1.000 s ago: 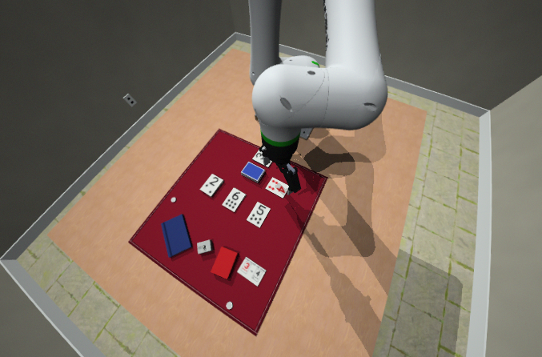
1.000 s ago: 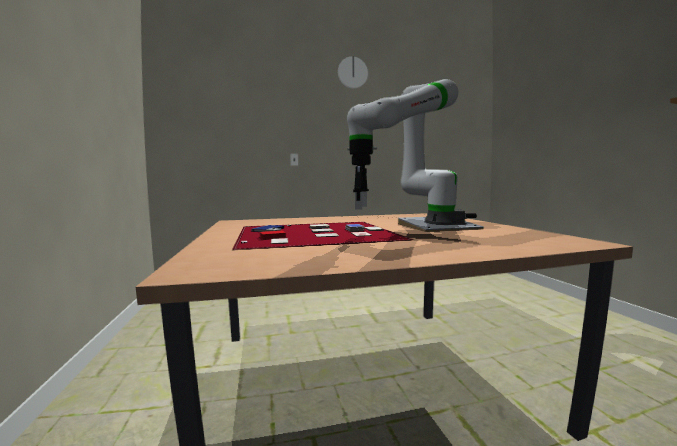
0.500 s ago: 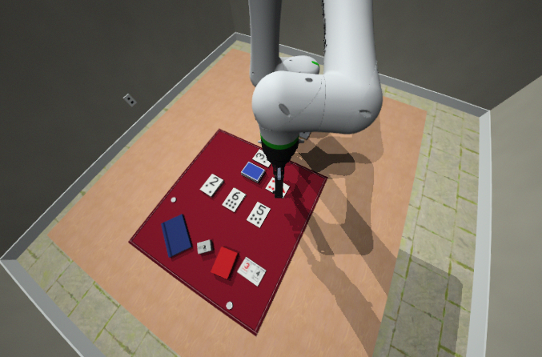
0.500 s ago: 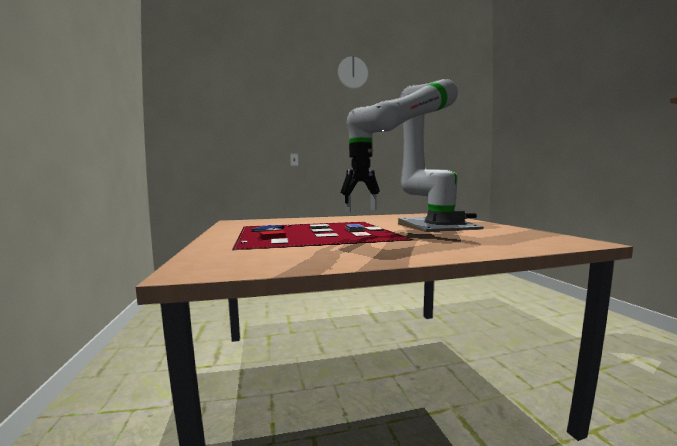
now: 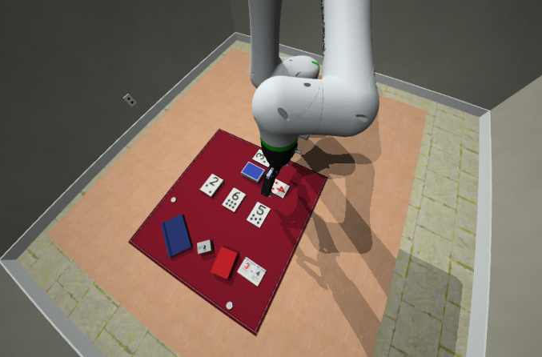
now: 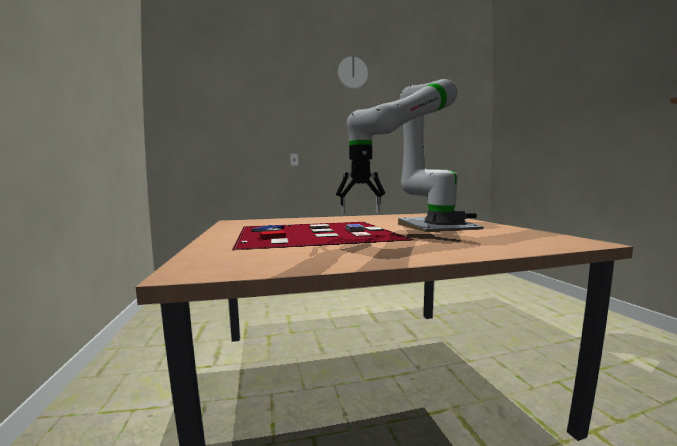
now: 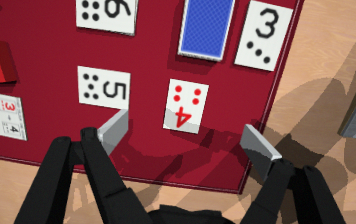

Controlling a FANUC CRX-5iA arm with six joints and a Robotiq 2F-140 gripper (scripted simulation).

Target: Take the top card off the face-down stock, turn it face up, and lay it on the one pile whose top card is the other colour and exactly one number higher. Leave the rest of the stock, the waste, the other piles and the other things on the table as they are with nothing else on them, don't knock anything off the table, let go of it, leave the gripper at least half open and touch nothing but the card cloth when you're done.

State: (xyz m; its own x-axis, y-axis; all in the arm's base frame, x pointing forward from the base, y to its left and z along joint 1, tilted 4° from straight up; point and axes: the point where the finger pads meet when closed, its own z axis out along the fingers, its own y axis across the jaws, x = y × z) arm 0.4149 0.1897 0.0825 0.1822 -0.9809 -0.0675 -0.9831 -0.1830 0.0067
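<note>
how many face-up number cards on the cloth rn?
5. Black 2, black 6 and black 5 run in a diagonal row mid-cloth; red 4 lies below the gripper; black 3 sits beside the blue stock. Cards underneath may be hidden.

Grey walls (image 6: 234, 105), tiled floor (image 6: 349, 367), wooden table (image 6: 349, 267).

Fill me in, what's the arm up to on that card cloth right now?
The gripper is wide open and holds nothing, hovering above the red card cloth. A red 4 lies face up by itself beside the black 5, not on it. The blue-backed stock sits next to a black 3. So the card seems turned over but not yet placed on the 5.
</note>
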